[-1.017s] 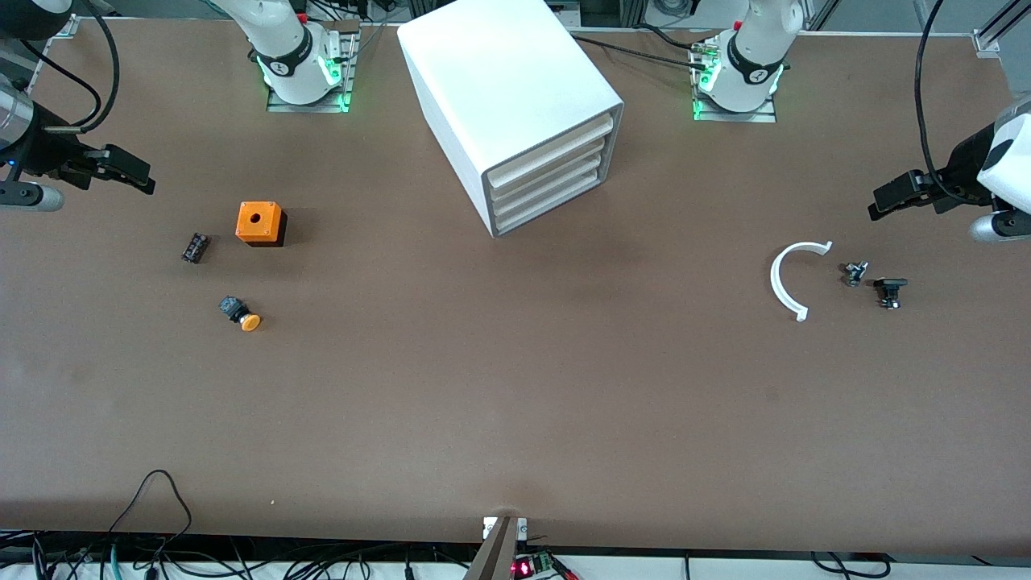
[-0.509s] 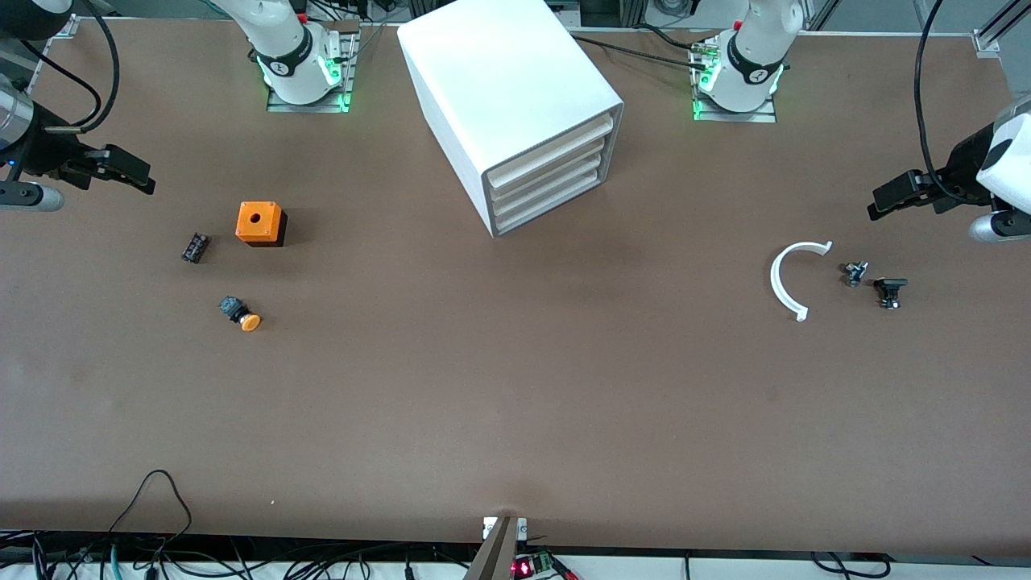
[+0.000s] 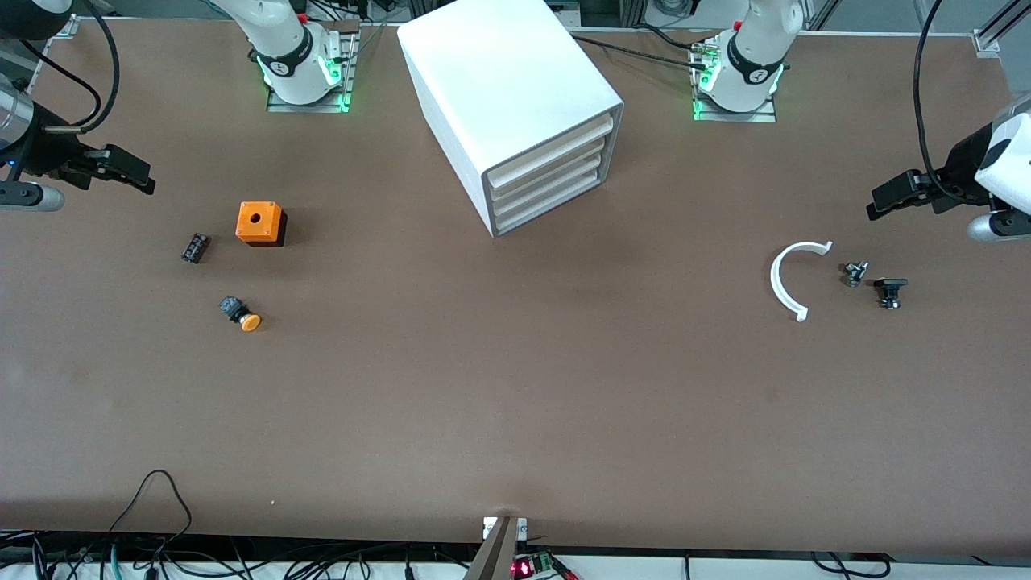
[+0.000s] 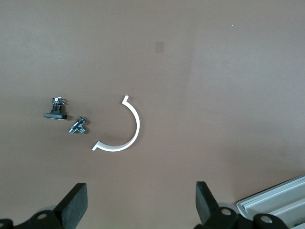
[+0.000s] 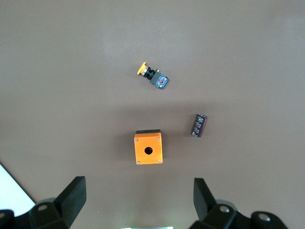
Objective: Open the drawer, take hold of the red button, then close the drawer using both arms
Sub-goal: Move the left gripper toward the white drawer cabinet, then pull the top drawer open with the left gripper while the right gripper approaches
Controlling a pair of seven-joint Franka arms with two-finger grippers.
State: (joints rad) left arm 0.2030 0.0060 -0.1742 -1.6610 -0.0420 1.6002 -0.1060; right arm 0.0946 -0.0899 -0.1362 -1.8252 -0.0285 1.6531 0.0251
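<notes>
The big white cabinet (image 3: 515,105) stands between the two arm bases, its several cream-fronted drawers (image 3: 548,173) all pushed in. A corner of it shows in the left wrist view (image 4: 281,200). The red-capped button is out of view. My left gripper (image 3: 890,197) is open and empty, up over the table at the left arm's end; in its wrist view (image 4: 141,202) the jaws stand wide apart. My right gripper (image 3: 129,173) is open and empty, up over the right arm's end; its wrist view (image 5: 139,198) shows the same wide gap.
An orange cube with a hole (image 3: 259,223), a black capacitor (image 3: 195,247) and an orange-capped black button (image 3: 239,313) lie at the right arm's end. A white curved piece (image 3: 788,278) and two small black parts (image 3: 855,273) (image 3: 890,291) lie at the left arm's end.
Nothing has moved.
</notes>
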